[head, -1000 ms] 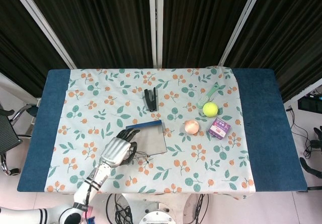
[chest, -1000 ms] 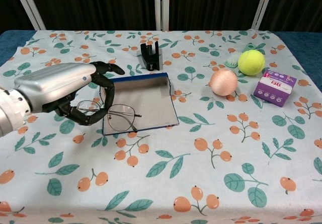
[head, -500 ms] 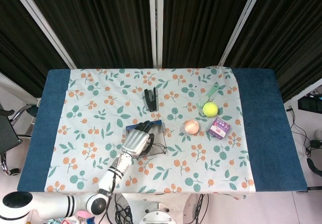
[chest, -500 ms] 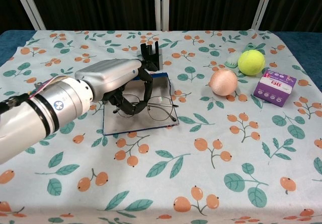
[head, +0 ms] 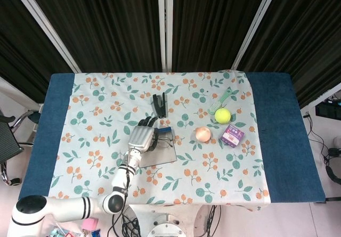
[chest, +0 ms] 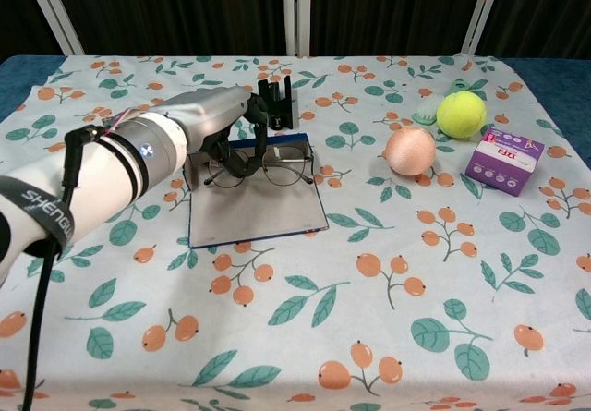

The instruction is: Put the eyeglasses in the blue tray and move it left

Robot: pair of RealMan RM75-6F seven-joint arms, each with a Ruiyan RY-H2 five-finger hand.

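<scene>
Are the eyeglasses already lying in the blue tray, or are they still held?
Held: the left hand grips the eyeglasses over the blue tray's far end; whether they touch it is unclear.

— What crowds the blue tray (chest: 259,208)?
— A black stapler (chest: 276,102) stands just beyond its far edge; a pink ball (chest: 410,151) sits toward the desk's right edge.
— And toward the left edge?
— Bare cloth there and along the near edge.

A black stapler (head: 159,104) stands at 12 o'clock on the floral tablecloth (head: 106,114). At 3 o'clock lie a peach ball (head: 202,134), a yellow-green tennis ball (head: 222,115), a purple box (head: 233,136) and a green brush (head: 218,102).
</scene>
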